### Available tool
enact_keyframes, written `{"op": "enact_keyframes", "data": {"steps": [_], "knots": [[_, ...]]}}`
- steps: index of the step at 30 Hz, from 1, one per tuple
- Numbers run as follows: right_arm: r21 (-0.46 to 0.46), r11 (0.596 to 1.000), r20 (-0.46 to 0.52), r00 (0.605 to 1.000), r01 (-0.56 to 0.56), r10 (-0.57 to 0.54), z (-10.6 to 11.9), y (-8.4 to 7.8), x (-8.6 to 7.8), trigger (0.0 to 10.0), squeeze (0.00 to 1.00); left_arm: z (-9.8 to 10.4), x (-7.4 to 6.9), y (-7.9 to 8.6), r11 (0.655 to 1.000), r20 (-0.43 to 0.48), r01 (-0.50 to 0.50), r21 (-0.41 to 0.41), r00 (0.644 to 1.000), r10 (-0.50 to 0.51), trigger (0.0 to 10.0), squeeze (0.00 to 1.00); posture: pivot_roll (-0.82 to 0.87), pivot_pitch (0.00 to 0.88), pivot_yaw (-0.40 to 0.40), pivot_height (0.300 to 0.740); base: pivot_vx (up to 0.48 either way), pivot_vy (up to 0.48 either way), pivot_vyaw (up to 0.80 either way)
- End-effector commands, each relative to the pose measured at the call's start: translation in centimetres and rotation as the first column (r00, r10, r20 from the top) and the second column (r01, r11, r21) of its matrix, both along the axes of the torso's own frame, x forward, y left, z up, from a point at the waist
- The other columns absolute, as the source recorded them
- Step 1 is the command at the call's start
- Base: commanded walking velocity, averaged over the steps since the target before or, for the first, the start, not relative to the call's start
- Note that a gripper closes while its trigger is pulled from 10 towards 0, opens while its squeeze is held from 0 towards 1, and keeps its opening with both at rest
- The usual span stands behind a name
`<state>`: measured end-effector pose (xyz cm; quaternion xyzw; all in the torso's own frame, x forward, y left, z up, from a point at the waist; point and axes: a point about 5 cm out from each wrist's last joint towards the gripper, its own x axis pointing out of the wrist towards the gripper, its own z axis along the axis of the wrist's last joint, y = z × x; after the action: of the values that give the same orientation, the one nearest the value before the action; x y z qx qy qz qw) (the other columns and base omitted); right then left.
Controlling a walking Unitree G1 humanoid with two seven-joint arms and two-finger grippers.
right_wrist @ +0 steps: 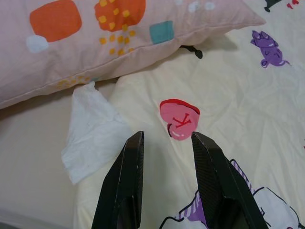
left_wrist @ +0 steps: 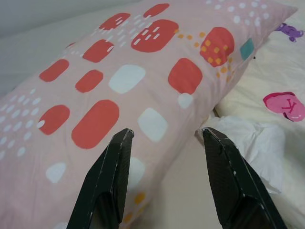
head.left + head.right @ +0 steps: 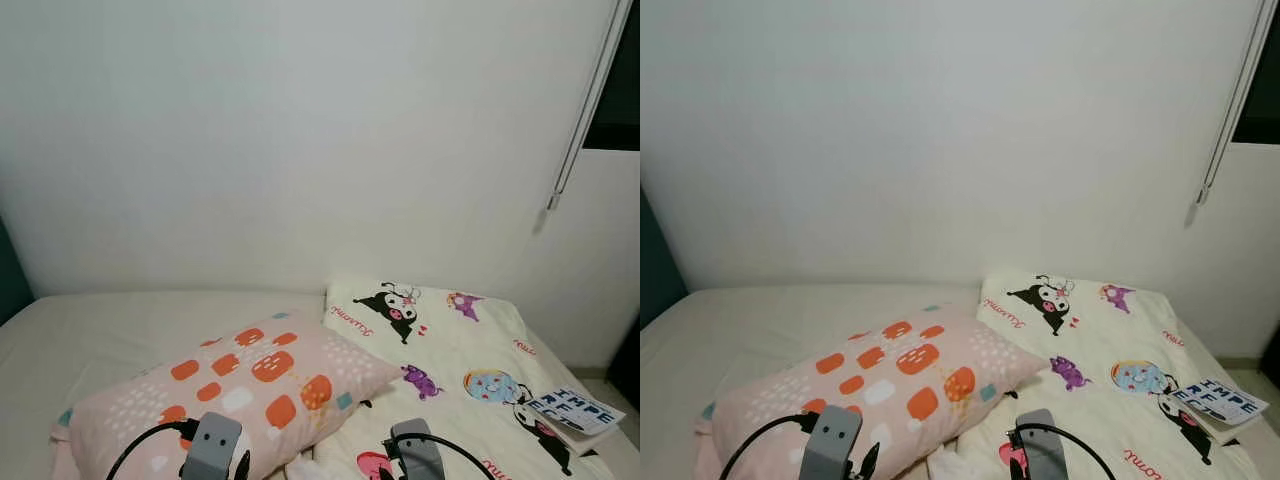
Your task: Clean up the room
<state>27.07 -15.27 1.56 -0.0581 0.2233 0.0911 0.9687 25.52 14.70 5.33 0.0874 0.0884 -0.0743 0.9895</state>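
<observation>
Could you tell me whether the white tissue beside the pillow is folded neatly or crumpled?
Crumpled. The white tissue lies creased and uneven on the bed, one corner tucked under the pink pillow's edge, beside the cartoon blanket.

pillow (image 3: pixel 240 395) left, bare sheet (image 3: pixel 90 335) beyond

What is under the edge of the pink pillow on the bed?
A crumpled white tissue pokes out from under the pink pillow, lying on the bed beside the cartoon blanket. Anything deeper under the pillow is hidden.
</observation>
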Motion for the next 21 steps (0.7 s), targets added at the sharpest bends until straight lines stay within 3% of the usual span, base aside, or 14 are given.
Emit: {"op": "enact_keyframes", "data": {"steps": [1,10,21], "knots": [[0.015,1.0,-0.01,1.0,0.007,-0.007,-0.09,0.0,-0.2,10.0,0.0,-0.54,-0.31,0.07,1.0,-0.024,0.004,0.011,1.0,-0.004,10.0,0.0,-0.05,0.056,-0.015,0.679,0.0,0.0,0.0],[0.017,1.0,-0.006,1.0,0.007,-0.006,-0.02,0.05,-0.21,10.0,0.0,-0.52,-0.36,0.14,1.0,-0.025,0.002,0.01,1.0,-0.001,10.0,0.0,-0.05,0.06,-0.015,0.644,0.0,0.0,0.0],[0.023,1.0,-0.007,1.0,0.015,-0.015,-0.02,0.05,-0.28,10.0,0.0,-0.44,-0.34,0.12,1.0,-0.026,0.014,0.013,1.0,-0.014,10.0,0.0,-0.05,0.067,-0.01,0.644,0.0,0.0,0.0]]}}
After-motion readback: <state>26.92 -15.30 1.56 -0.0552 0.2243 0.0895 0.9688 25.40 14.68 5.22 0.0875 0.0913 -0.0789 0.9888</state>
